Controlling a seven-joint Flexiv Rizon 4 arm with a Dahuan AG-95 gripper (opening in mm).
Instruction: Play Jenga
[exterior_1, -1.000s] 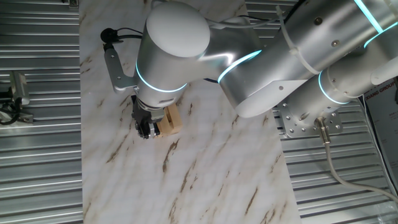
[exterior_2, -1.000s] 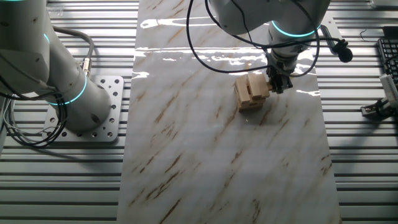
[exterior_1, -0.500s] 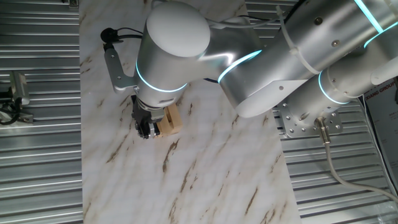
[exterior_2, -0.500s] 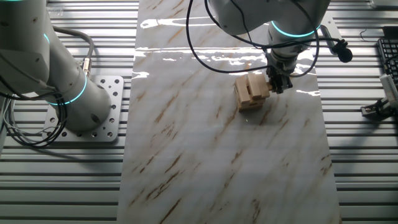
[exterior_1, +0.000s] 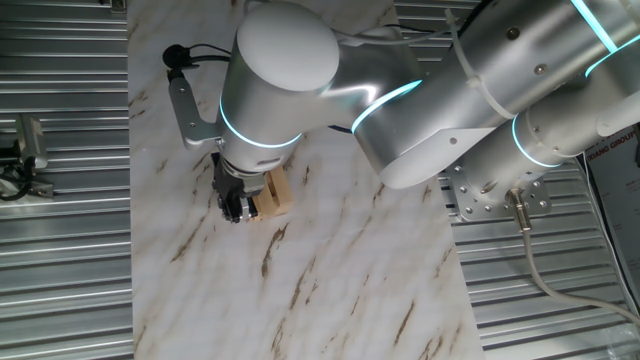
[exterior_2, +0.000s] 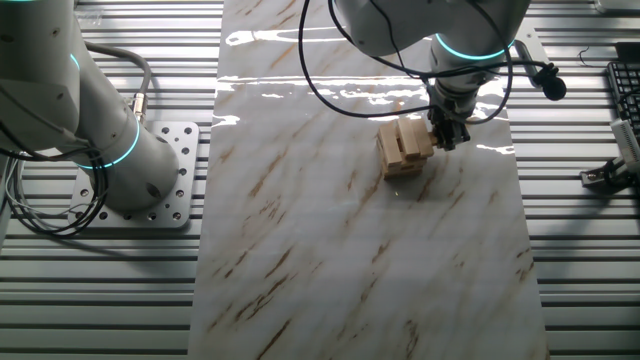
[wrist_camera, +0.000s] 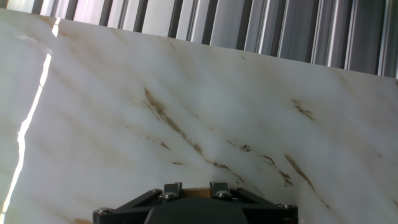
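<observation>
The small low stack of light tan wooden Jenga blocks (exterior_2: 403, 146) stands on the white brown-veined marble tabletop (exterior_2: 330, 260), touching the side of the black two-finger gripper (exterior_2: 446, 134), whose jaw spread cannot be made out.

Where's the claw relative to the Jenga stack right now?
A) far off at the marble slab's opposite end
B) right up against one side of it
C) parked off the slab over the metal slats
B: in both fixed views the claw sits low against the side of the Jenga stack on the marble slab.
</observation>
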